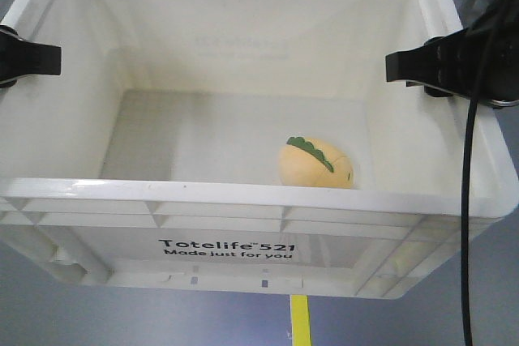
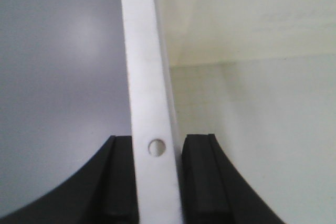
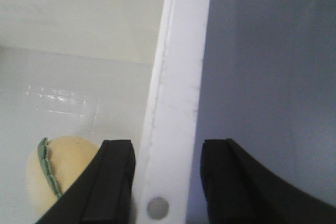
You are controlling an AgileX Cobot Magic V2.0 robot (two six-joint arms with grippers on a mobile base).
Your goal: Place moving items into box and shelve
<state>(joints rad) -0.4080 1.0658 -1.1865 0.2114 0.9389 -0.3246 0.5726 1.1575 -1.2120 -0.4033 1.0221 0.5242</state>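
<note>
Exterior front-facing view suggests loading is done: the plush toy [image 1: 312, 169] lies on the bottom of the box [image 1: 243, 196], below and inward of the right pincer [image 1: 405, 66] and well apart from the left pincer [image 1: 32, 58]. Each pincer pinches a side rim of the box. Shelving looks next, calling for a level, matched carry. Beneath is grey floor [image 1: 122, 313] with a yellow strip [image 1: 300, 322]; no shelf shows.

I'm seeing a white crate [image 1: 243, 192] with black lettering [image 1: 227, 247], a yellow-orange plush [image 1: 312, 172] with a green scalloped strip [image 1: 313, 150], and a grey floor [image 1: 122, 318].
</note>
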